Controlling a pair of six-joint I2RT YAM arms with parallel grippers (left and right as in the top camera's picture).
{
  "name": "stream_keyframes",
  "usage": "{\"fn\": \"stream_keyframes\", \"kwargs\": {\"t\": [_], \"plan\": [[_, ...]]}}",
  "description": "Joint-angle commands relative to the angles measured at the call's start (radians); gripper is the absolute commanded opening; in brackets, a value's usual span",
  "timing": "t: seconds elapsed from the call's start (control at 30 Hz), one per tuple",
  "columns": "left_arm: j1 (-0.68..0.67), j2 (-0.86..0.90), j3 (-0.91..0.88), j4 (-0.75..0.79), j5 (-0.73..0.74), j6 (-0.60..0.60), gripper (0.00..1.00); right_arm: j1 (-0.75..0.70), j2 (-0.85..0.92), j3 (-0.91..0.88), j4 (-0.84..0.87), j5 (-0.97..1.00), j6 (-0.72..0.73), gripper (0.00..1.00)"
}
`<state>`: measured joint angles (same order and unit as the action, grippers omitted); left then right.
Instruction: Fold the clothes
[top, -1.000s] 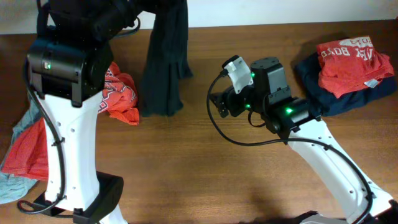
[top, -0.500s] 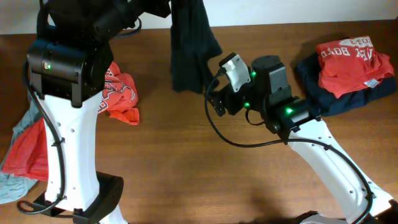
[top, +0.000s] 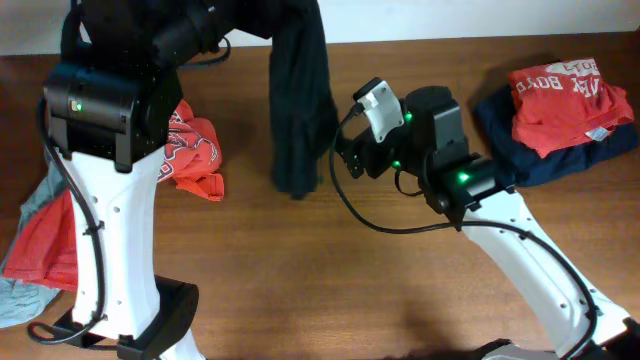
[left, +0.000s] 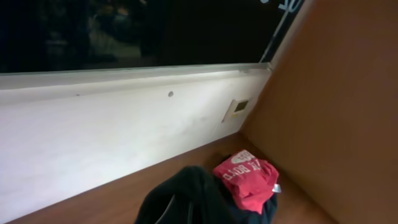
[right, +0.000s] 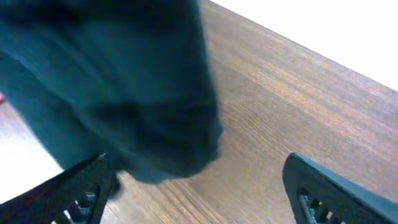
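Note:
A dark teal garment (top: 300, 110) hangs in the air from my left gripper, which is up beyond the top edge of the overhead view. Its lower end dangles well above the table. In the left wrist view the garment (left: 193, 199) is at the bottom middle, covering the fingers. My right gripper (top: 343, 160) is open beside the garment's lower part. In the right wrist view the cloth (right: 112, 93) hangs against the left finger, and the open jaws (right: 205, 199) hold nothing.
A folded red shirt (top: 560, 95) lies on a folded navy garment (top: 530, 160) at the far right; it also shows in the left wrist view (left: 249, 180). Crumpled red clothes (top: 195, 155) and a red and grey pile (top: 40, 240) lie at the left.
The hanging dark garment has swung to the right, now next to my right gripper. The right gripper has shifted slightly up and left toward it.

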<state>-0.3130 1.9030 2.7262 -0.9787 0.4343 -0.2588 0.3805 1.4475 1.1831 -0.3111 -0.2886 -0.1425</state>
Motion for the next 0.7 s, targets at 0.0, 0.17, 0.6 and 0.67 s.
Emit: {"fn": "stream_keyframes", "kwargs": {"t": [0.0,0.17,0.6,0.67], "plan": [[-0.008,-0.003,0.005,0.010,0.030,-0.010,0.00,0.006,0.025,0.021,0.001,-0.001,-0.010,0.87],[-0.010,-0.003,0.005,0.018,0.032,-0.010,0.00,0.006,0.032,0.022,-0.009,-0.053,0.002,0.86],[-0.010,-0.003,0.005,0.020,-0.012,-0.010,0.00,0.006,0.029,0.022,-0.101,-0.077,0.013,0.92],[-0.010,-0.003,0.005,0.019,-0.011,-0.010,0.00,0.007,0.029,0.022,-0.112,-0.079,0.013,0.93]]}}
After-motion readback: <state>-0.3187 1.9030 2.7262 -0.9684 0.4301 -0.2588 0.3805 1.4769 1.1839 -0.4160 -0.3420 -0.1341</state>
